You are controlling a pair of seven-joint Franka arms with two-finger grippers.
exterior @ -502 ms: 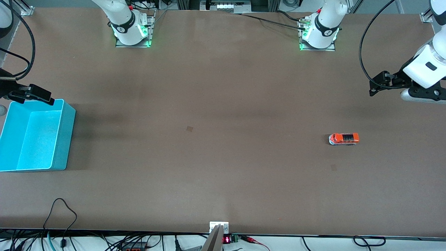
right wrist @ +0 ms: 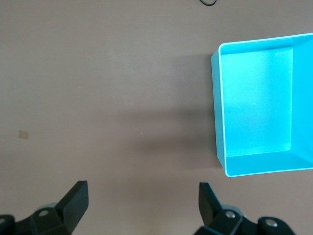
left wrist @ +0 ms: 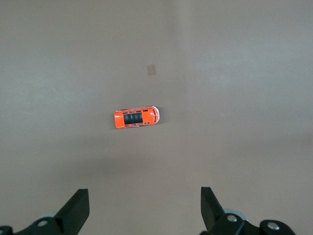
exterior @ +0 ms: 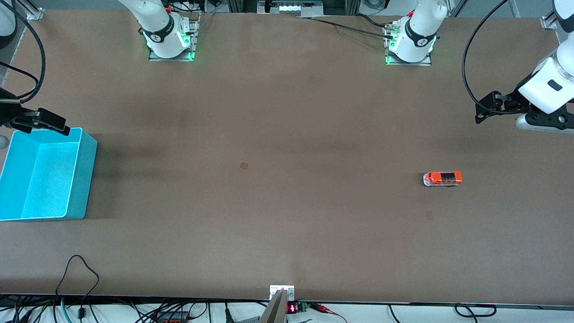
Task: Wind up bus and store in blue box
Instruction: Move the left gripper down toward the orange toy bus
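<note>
Orange bus (exterior: pixel 442 178) sits on the table (exterior: pixel 287 134) toward my left arm's end, well apart from the blue box (exterior: pixel 45 179). My left gripper (left wrist: pixel 145 208) and right gripper (right wrist: pixel 142 201) hang spread wide, holding nothing.

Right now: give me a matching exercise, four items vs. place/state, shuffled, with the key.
Items
1. bus
2. box
3. left gripper
4. right gripper

Place/state
A. open, over the box's rim
B. empty, at the right arm's end of the table
C. open, up over the left arm's end of the table
D. on its wheels on the bare table, untouched

Pairs: 1-D, 2-B, 3-C, 4-A
</note>
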